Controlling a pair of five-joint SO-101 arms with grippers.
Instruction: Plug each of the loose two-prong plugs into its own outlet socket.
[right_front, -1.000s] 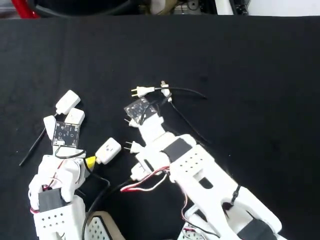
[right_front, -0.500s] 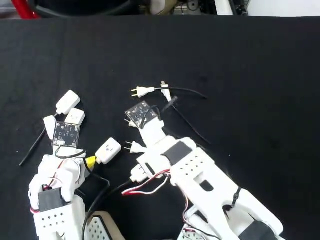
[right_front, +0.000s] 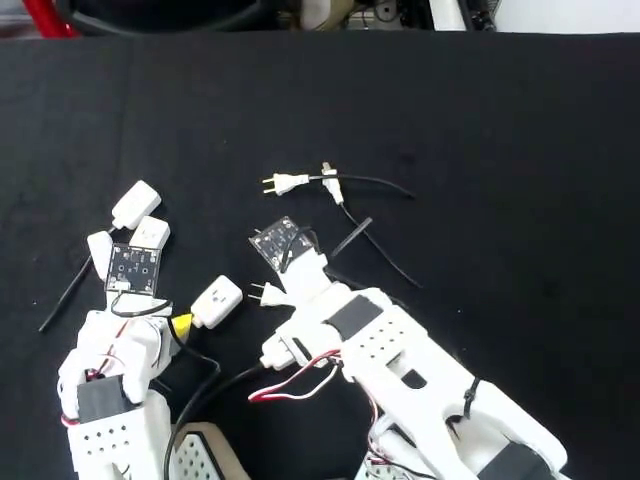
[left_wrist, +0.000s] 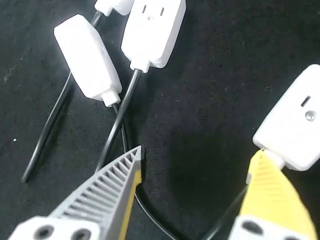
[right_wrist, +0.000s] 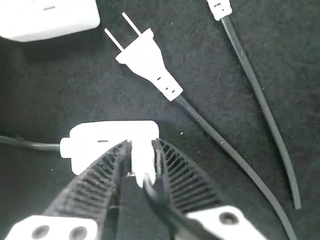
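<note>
My right gripper (right_wrist: 141, 146) is shut on a white plug (right_wrist: 143, 165), whose front end meets a white outlet block (right_wrist: 107, 141). Just beyond lies a loose two-prong plug (right_wrist: 147, 64), prongs aimed at another socket (right_wrist: 47, 17). From above, the right gripper (right_front: 272, 243) sits mid-table, with that plug (right_front: 262, 293) beside a socket (right_front: 217, 300). A second loose plug (right_front: 285, 183) lies farther back. My left gripper (left_wrist: 197, 152) is open over a black cord; its yellow fingertip (left_wrist: 262, 165) touches a socket (left_wrist: 295, 122). Three more sockets (left_wrist: 152, 30) (left_wrist: 87, 65) lie ahead of it.
Black cords trail from the plugs, one (right_front: 375, 250) running beside the right arm, another (right_front: 62, 293) left of the left arm (right_front: 110, 400). A short black cable piece (right_front: 350, 236) lies by the right gripper. The far third of the black table (right_front: 480, 110) is open room.
The right gripper has drawn back toward its arm's base, away from the far plug. The short black cable piece shifted with it. The left arm has not moved.
</note>
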